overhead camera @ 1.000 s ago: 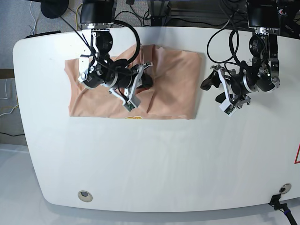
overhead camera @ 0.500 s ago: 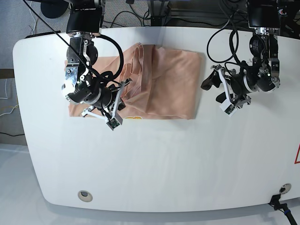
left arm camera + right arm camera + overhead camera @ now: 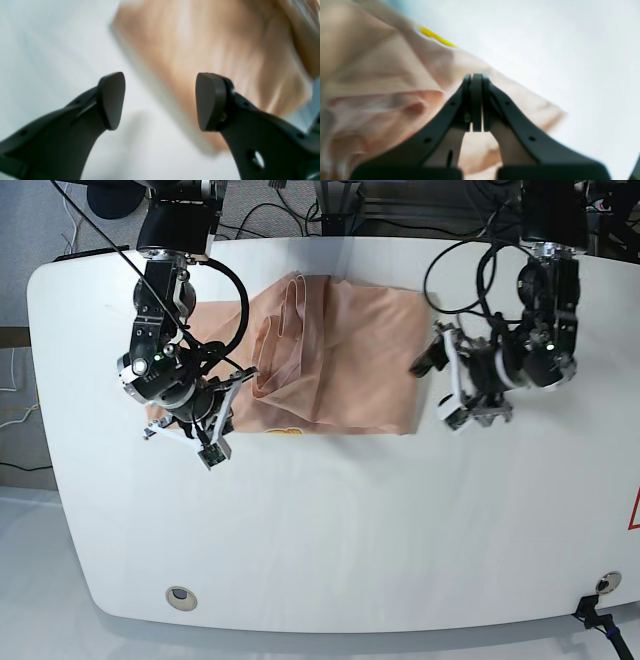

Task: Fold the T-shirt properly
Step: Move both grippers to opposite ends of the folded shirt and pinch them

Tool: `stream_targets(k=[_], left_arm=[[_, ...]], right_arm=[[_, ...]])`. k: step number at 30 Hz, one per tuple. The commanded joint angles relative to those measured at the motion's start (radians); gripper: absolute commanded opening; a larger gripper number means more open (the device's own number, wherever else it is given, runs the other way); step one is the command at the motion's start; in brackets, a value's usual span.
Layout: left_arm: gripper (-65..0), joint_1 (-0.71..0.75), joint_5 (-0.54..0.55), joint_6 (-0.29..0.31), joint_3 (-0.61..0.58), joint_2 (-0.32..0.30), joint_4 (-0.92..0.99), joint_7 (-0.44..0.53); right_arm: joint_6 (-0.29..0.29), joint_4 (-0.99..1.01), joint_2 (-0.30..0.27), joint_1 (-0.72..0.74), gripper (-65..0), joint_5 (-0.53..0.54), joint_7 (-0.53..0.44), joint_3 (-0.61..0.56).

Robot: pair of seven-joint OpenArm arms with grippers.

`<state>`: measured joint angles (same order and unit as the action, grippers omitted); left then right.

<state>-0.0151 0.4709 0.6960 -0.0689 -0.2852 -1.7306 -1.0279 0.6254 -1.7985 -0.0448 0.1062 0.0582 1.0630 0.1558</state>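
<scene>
Dragging clear of the T-shirt (image 3: 340, 370), my right gripper (image 3: 476, 100) (jaws pressed shut, empty) now sits over its right side; that fold looks laid near the table's (image 3: 330, 530) far edge. My left gripper (image 3: 160, 100) gapes wide beside its left edge.

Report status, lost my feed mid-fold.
Left gripper open, empty, at shirt's edge. Right gripper shut, over T-shirt, grip unclear. T-shirt part-folded. Nothing in the way.

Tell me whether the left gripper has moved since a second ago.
Yes. The left gripper shifted toward the T-shirt, reaching its edge, judged against the table.
</scene>
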Motion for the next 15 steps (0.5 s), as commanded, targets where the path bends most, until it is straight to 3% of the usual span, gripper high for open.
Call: stream_targets(k=[1, 4, 7, 10, 12, 15], left_arm=[[-23.5, -0.023, -0.080, 0.002, -0.049, 0.037, -0.039, 0.021], [-23.1, -0.035, -0.232, 0.002, -0.139, 0.085, -0.038, 0.085], [-21.3, -0.035, -0.331, 0.002, -0.213, 0.103, -0.015, 0.146], [-10.3, -0.033, -0.340, 0.002, -0.214, 0.116, 0.028, 0.146], [-5.3, -0.027, -0.338, 0.002, -0.214, 0.114, 0.048, 0.146], [-5.2, -0.027, -0.338, 0.002, -0.213, 0.111, 0.076, 0.148]], right_arm=[[-0.002, -0.017, -0.007, -0.018, -65.0, -0.074, -0.089, 0.003], [-0.002, -0.016, -0.007, -0.047, -65.0, -0.143, -0.134, 0.012], [0.004, -0.016, -0.005, -0.056, -65.0, -0.116, -0.134, 0.121], [0.004, -0.014, -0.007, -0.059, -65.0, -0.051, -0.134, 0.225], [0.004, -0.014, -0.014, -0.059, -57.0, -0.025, -0.132, 0.284], [0.006, -0.013, -0.028, -0.063, -44.8, 0.036, -0.126, 0.350]])
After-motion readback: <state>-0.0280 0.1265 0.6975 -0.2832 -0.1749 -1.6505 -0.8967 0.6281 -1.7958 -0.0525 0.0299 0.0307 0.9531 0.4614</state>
